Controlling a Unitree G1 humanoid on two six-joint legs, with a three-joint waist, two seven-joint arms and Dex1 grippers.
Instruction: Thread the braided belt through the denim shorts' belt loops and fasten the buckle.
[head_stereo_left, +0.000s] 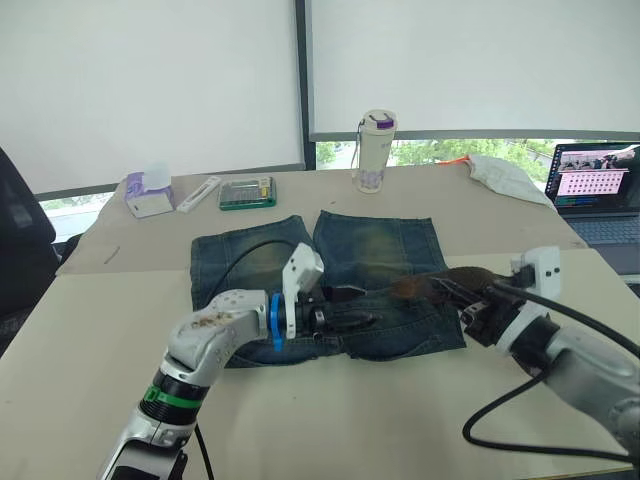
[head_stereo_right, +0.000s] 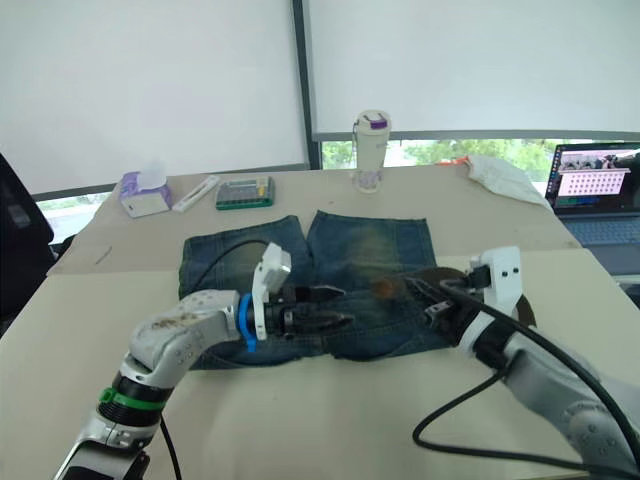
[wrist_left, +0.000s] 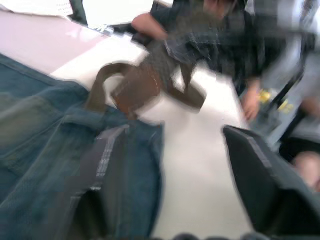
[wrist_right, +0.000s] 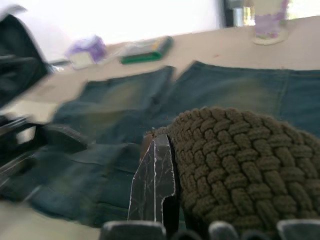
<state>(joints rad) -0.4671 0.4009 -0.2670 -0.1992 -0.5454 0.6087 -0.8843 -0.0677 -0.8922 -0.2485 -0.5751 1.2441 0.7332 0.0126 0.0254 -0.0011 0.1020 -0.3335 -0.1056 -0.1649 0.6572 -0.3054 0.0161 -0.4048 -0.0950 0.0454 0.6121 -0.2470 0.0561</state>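
The denim shorts (head_stereo_left: 330, 275) lie flat on the table, waistband toward me. My left gripper (head_stereo_left: 350, 310) is open at the middle of the waistband, both fingers raised clear of the denim. My right gripper (head_stereo_left: 452, 296) is at the waistband's right part, shut on the braided belt (wrist_right: 240, 170), whose brown strap (head_stereo_left: 435, 285) bunches over the denim. From the left wrist the belt (wrist_left: 145, 85) hangs just past the waistband edge. The buckle is hidden. I cannot make out the belt loops.
Behind the shorts stand a white bottle (head_stereo_left: 375, 150), a green box (head_stereo_left: 247, 192), a white stick (head_stereo_left: 198, 193) and a tissue pack (head_stereo_left: 148, 192). A white cloth (head_stereo_left: 505, 175) and a laptop (head_stereo_left: 600, 190) are at the back right. A black cable (head_stereo_left: 520, 400) trails from my right arm.
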